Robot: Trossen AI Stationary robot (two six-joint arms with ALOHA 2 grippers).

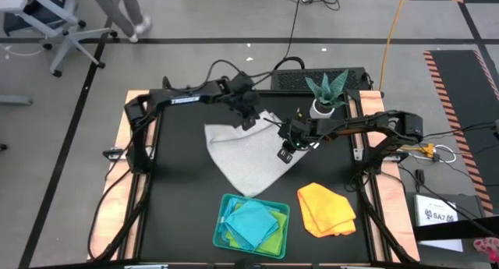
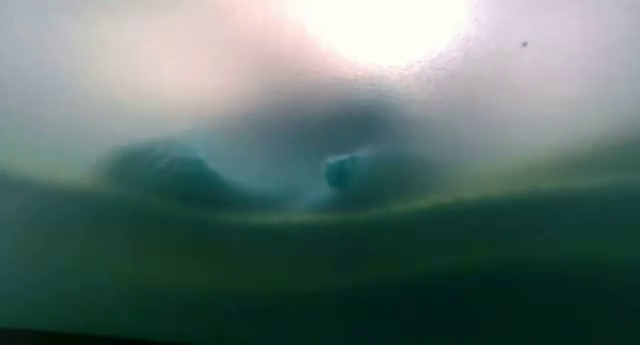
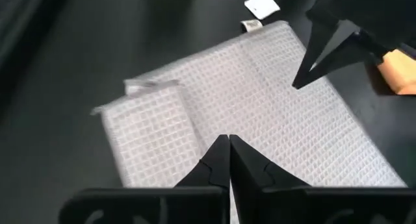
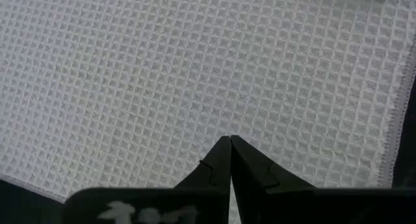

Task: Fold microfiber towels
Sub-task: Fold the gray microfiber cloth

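Observation:
A pale grey-white waffle-weave towel lies spread on the black table, one part folded over as a flap. My left gripper is shut at the towel's far edge, its tips over the cloth. My right gripper is shut at the towel's right edge; the left wrist view shows its dark finger coming down onto the cloth. A turquoise towel and a lime green one lie in the teal tray. A yellow-orange towel lies crumpled on the table to the tray's right. My left gripper hangs slanting down over the towel's far part; I cannot tell whether its tips touch the cloth. My right gripper comes slanting down from the table's right, and its shut tips meet the towel near the right hem. The cloth there lies flat; whether a layer is pinched does not show.
A potted plant stands at the far right of the table, just behind my right arm. A small white tag lies on the table beyond the towel. The low view is blurred over and shows nothing clear.

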